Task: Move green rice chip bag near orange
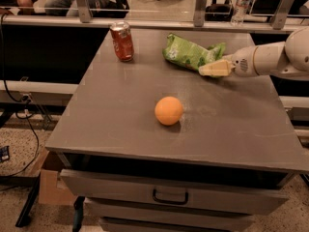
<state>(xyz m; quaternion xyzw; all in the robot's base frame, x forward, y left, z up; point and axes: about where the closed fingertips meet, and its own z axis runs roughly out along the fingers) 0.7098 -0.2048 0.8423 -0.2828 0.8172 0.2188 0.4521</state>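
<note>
The green rice chip bag [190,52] lies on the far part of the grey table [120,115], crinkled light green, its long side running left to right. The orange [169,110] sits near the table's middle, nearer the front and apart from the bag. My gripper [208,70] comes in from the right on a white arm [270,59]. Its pale yellow fingertips touch the bag's near right edge.
A red soda can [122,41] stands upright at the table's far left. Drawers with a black handle [170,197] sit below the front edge. A railing and a water bottle [242,3] are behind the table. A cardboard box [48,182] is on the floor at left.
</note>
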